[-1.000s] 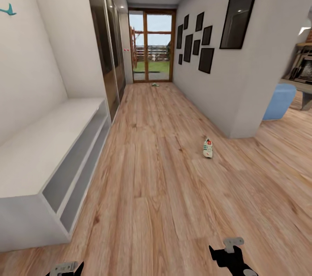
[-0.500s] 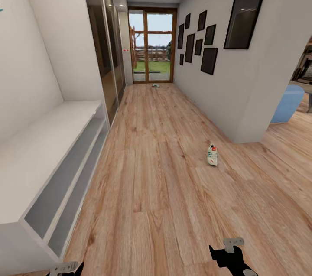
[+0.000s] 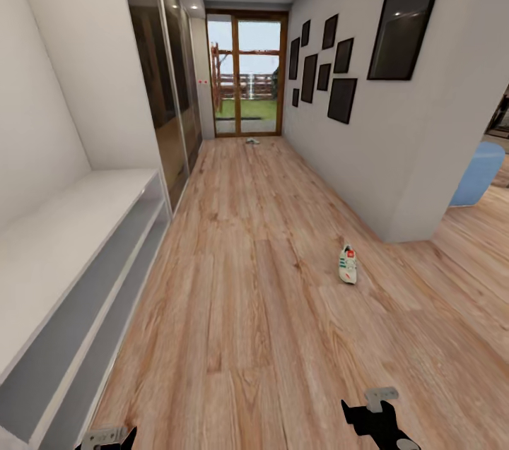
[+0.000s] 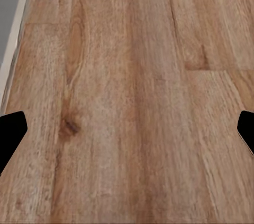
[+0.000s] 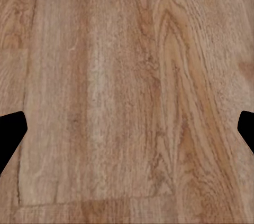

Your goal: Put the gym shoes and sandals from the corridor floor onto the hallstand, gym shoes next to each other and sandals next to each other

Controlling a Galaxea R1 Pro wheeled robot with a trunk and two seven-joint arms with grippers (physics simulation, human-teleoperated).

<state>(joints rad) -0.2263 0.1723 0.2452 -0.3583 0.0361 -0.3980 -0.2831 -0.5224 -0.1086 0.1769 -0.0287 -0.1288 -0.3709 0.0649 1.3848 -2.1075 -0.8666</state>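
One white gym shoe (image 3: 347, 264) with green stripes and a red heel patch lies on the wood-plank corridor floor (image 3: 247, 309), right of centre near the wall corner. A second small pale shoe-like thing (image 3: 252, 141) lies far off by the glass door, too small to tell for sure. The pale hallstand (image 3: 78, 238) runs along the left wall, its bench top and two shelves bare. The sandals are out of view. My left gripper (image 3: 106, 438) and right gripper (image 3: 378, 418) sit low at the frame's bottom edge. In the wrist views, the left gripper (image 4: 127, 134) and the right gripper (image 5: 127, 134) are open over bare planks.
Dark mirrored wardrobe doors (image 3: 159, 83) follow the hallstand on the left. The right wall (image 3: 367, 153) carries black picture frames and ends at a corner, beyond which stands a blue pouf (image 3: 481, 174). A glass door (image 3: 246, 75) closes the corridor's far end.
The whole view has shifted: the camera has moved forward along the corridor, so the hallstand slides off to the left. The grippers keep their place in the picture.
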